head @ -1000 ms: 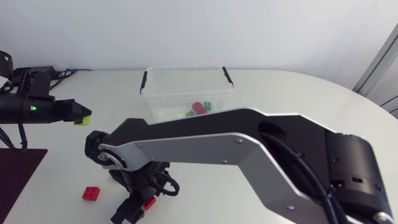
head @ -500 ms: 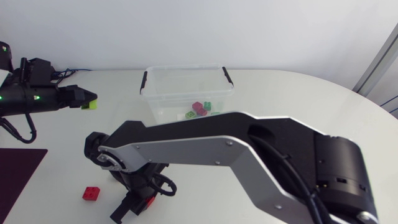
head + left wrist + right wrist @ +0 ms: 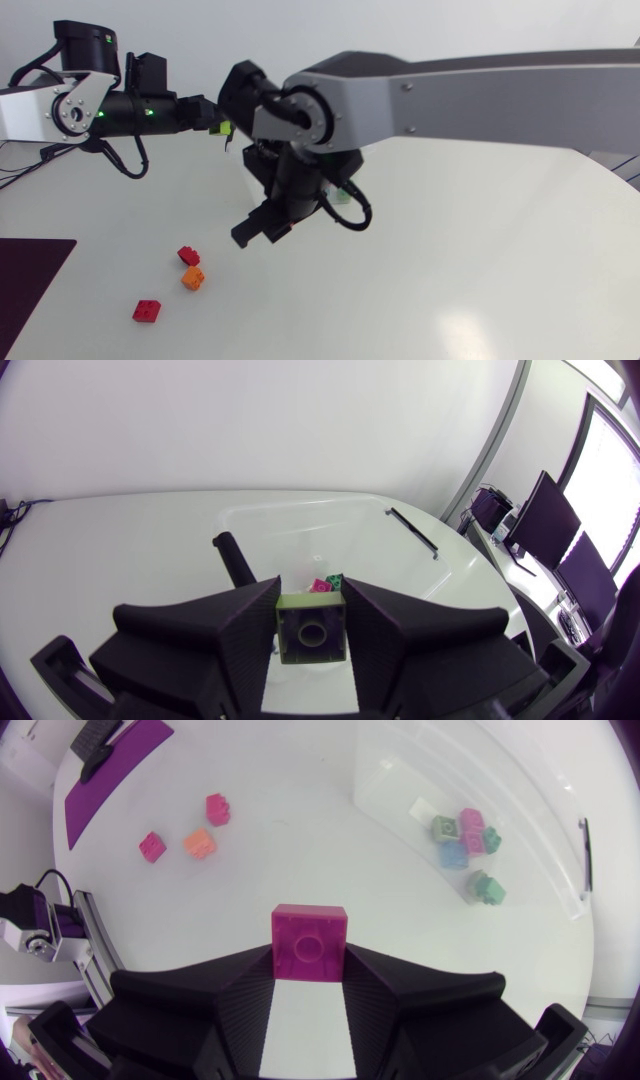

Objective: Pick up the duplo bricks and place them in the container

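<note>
Both arms are in the carry-and-drop step, each with a brick already in hand. The left gripper (image 3: 311,610) is clamped on a lime-green duplo brick (image 3: 311,632), its two fingers pressing the brick's opposite sides. Seen from that wrist, the brick hangs short of the clear container (image 3: 330,540), which lies just ahead of the fingers. The right gripper (image 3: 309,965) is closed the same way on a magenta brick (image 3: 309,942). Its wrist camera looks down on the white surface (image 3: 300,840), with the container off to one side and several sorted bricks (image 3: 465,845) gathered on its floor.

From overhead, the left arm comes in from the left with its gripper (image 3: 205,115) raised, and the right arm's gripper (image 3: 262,225) hangs low near the middle. The right arm hides most of the container in this view. Three bricks lie loose on the surface: a red one (image 3: 188,256), an orange one (image 3: 194,278) just beside it, and another red one (image 3: 147,311) nearer the purple mat (image 3: 30,270).

The task looks roughly half done. Next, each arm probably needs to bring its brick over the container's open top, inside the rim, before letting go. As the two grippers are near each other, going one at a time would seem safer. The three loose bricks remain to be fetched.
</note>
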You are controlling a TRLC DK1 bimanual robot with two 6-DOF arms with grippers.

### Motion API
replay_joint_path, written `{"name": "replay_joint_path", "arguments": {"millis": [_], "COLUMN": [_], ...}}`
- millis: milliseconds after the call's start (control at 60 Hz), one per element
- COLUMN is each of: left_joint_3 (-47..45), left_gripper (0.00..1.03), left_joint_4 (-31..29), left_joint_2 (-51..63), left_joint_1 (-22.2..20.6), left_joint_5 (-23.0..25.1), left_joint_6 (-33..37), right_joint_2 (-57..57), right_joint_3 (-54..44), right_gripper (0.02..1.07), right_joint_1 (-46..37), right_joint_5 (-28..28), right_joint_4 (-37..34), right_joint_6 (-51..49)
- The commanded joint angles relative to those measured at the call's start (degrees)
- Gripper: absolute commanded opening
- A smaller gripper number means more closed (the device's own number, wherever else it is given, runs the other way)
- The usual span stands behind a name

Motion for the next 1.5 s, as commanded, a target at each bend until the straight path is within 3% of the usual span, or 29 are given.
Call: {"name": "replay_joint_path", "arguments": {"millis": [0, 183, 217, 267, 283, 317, 517, 783, 1050, 1133, 1183, 1317, 1483], "left_joint_3": [3.12, 8.04, 8.92, 10.06, 10.15, 10.24, 6.11, -2.77, -13.76, -16.04, -17.89, -21.23, -23.07], "left_gripper": [0.22, 0.26, 0.33, 0.70, 0.74, 0.99, 0.99, 0.99, 0.99, 0.99, 0.99, 0.99, 0.99], "left_joint_4": [1.59, 2.82, 2.91, 2.82, 2.82, 2.82, -1.31, -19.94, -29.52, -32.95, -34.09, -36.20, -37.70], "left_joint_2": [3.34, 9.05, 10.28, 11.78, 11.86, 11.60, 2.11, -10.55, -16.96, -17.67, -17.93, -17.49, -13.62], "left_joint_1": [-1.40, -3.86, -4.39, -5.09, -5.18, -5.35, -2.10, 4.67, 7.30, 7.83, 8.53, 10.20, 11.26], "left_joint_5": [0.14, -1.97, -2.85, -5.22, -5.40, -7.33, -7.95, -7.86, -9.79, -11.02, -12.17, -15.42, -19.46], "left_joint_6": [-1.79, -2.58, -2.58, -2.14, -2.06, -1.79, 2.51, 15.08, 22.82, 24.31, 24.40, 24.05, 20.09], "right_joint_2": [-2.92, -5.12, -5.30, -5.39, -5.39, -5.30, -2.40, 6.39, 16.15, 19.58, 22.12, 28.28, 28.36], "right_joint_3": [-1.68, -1.24, -0.63, 0.34, 0.43, 2.18, 10.09, 19.06, 29.61, 33.21, 35.93, 44.11, 47.54], "right_gripper": [0.23, 0.23, 0.23, 0.23, 0.23, 0.23, 0.23, 0.23, 0.25, 0.34, 0.45, 0.92, 0.98], "right_joint_1": [-2.20, -5.27, -5.98, -7.12, -7.21, -8.26, -13.18, -16.61, -18.99, -20.30, -21.18, -22.50, -21.89], "right_joint_5": [0.44, 0.44, 0.44, 0.44, 0.44, 0.44, 0.97, 1.49, 2.28, 2.81, 3.43, 5.54, 8.79], "right_joint_4": [0.29, 0.82, 0.91, 1.52, 1.52, 1.61, 4.16, 8.82, 8.99, 8.47, 7.76, 3.72, 1.43], "right_joint_6": [-0.87, -1.23, -1.40, -1.66, -1.66, -2.10, -4.39, -5.53, -6.06, -6.50, -6.67, -6.85, -4.04]}}
